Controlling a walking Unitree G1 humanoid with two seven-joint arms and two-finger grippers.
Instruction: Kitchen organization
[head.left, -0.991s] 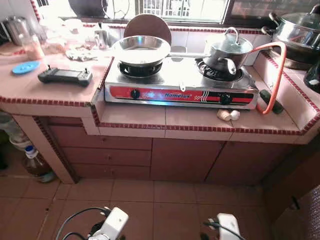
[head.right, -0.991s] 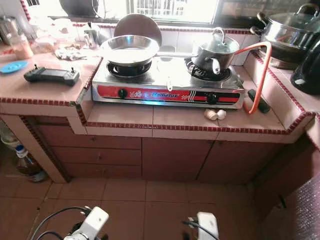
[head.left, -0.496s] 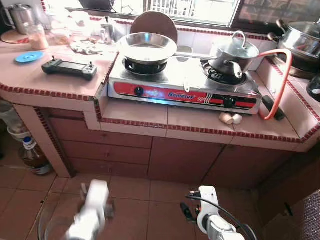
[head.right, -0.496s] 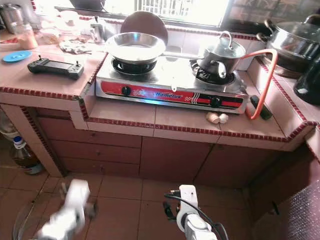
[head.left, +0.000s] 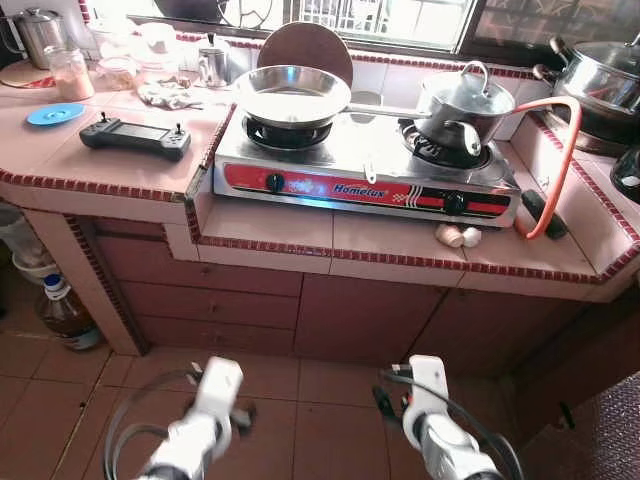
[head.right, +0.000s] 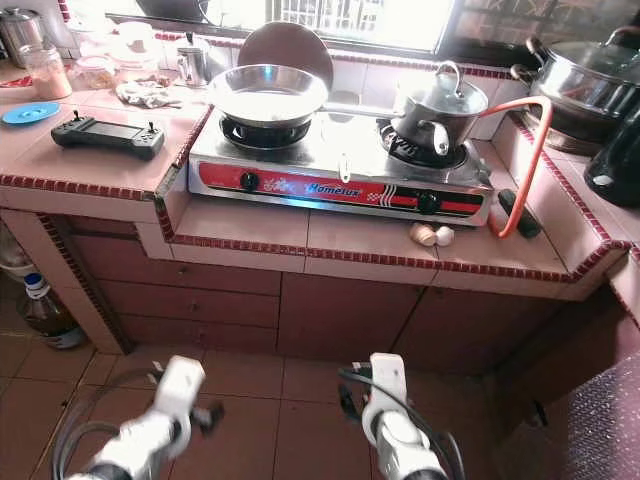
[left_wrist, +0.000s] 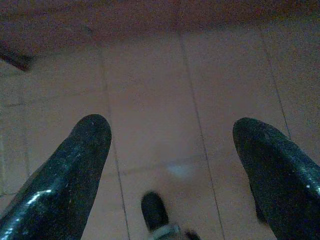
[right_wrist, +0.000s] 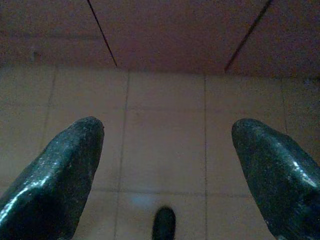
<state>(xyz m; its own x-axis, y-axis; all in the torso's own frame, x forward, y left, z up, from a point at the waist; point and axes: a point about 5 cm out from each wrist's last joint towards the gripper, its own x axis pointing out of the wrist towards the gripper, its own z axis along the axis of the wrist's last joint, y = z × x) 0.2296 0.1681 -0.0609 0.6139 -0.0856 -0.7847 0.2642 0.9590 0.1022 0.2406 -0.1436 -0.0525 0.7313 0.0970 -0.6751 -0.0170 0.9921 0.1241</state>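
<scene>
A steel gas stove (head.left: 365, 170) sits on the pink tiled counter (head.left: 265, 225). On its left burner rests a wide steel pan (head.left: 292, 93), and a lidded pot (head.left: 462, 100) stands on the right burner. Two garlic bulbs (head.left: 458, 236) lie in front of the stove. A black handheld controller (head.left: 135, 137) lies on the left counter. My left arm (head.left: 205, 420) and right arm (head.left: 432, 425) hang low in front of the cabinets. The left gripper (left_wrist: 172, 130) and right gripper (right_wrist: 167, 130) are both open over the floor tiles, holding nothing.
An orange gas hose (head.left: 555, 150) loops up at the stove's right. Large steel pots (head.left: 600, 80) stand at the back right. A blue lid (head.left: 55, 114), jars and a kettle (head.left: 35, 30) crowd the back left. A bottle (head.left: 65, 312) stands on the floor by the left cabinet.
The camera has shifted a little, and the counter's left side sits slightly higher in view. Both arms have come up into view, and the left one is less blurred than half a second ago.
</scene>
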